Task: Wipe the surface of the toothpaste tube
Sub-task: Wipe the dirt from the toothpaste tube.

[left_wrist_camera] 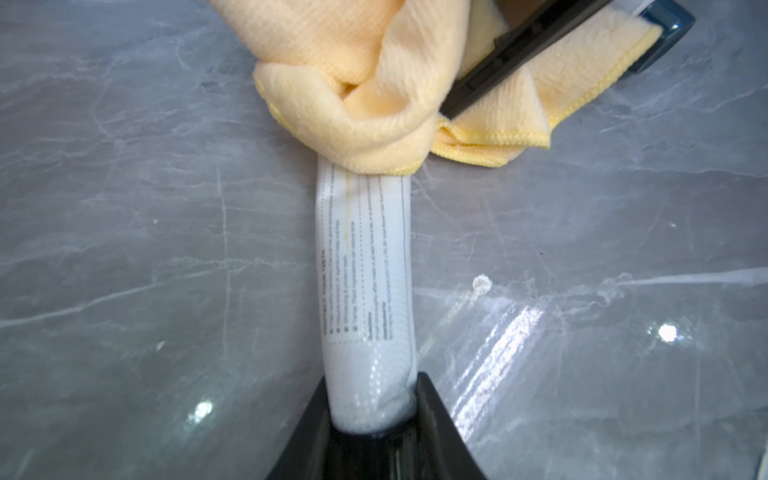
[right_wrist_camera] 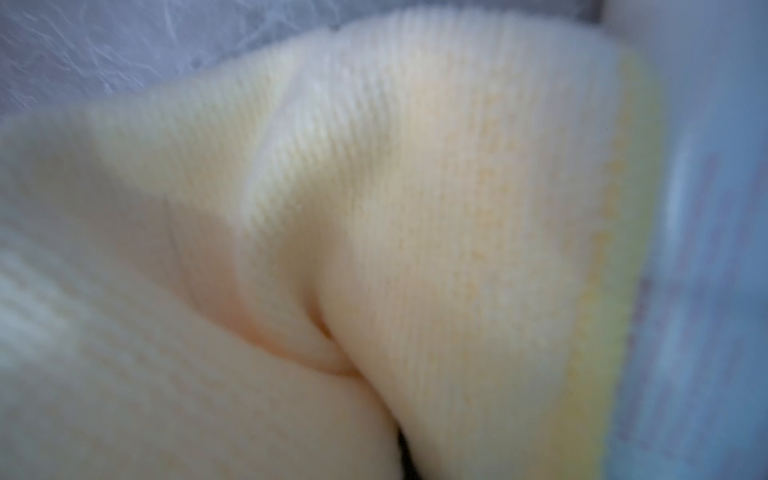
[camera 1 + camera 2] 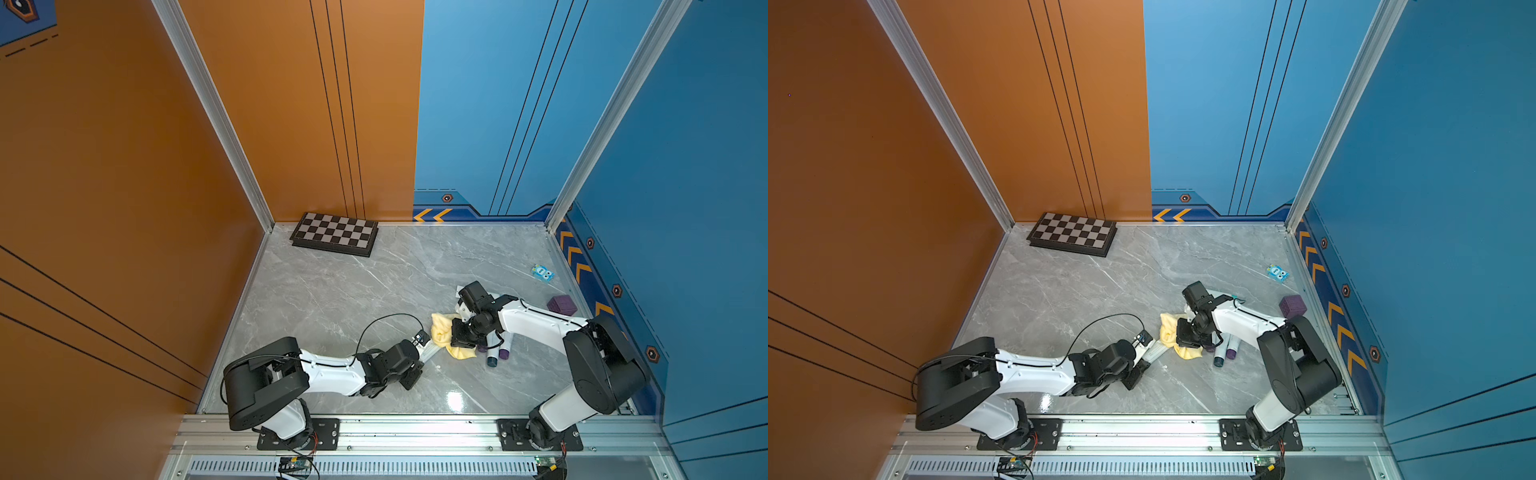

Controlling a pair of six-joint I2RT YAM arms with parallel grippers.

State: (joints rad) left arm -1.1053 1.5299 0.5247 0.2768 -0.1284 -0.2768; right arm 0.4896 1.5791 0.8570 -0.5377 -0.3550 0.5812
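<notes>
The toothpaste tube (image 1: 365, 270) is white with fine printed text, and it stretches out low over the grey marble table. My left gripper (image 1: 372, 415) is shut on its near end, one dark finger on each side. In both top views the tube (image 3: 432, 352) (image 3: 1156, 353) runs from the left gripper (image 3: 422, 358) toward the right arm. A bunched yellow cloth (image 1: 374, 83) (image 3: 441, 332) covers the tube's far end. My right gripper (image 3: 456, 334) is shut on the cloth, which fills the right wrist view (image 2: 374, 208) and hides the fingertips.
A folded chessboard (image 3: 335, 234) lies at the back left. By the right wall sit a purple cube (image 3: 562, 305) and a small blue box (image 3: 542, 273). Other tubes with dark and purple caps (image 3: 498, 356) lie under the right forearm, next to the cloth.
</notes>
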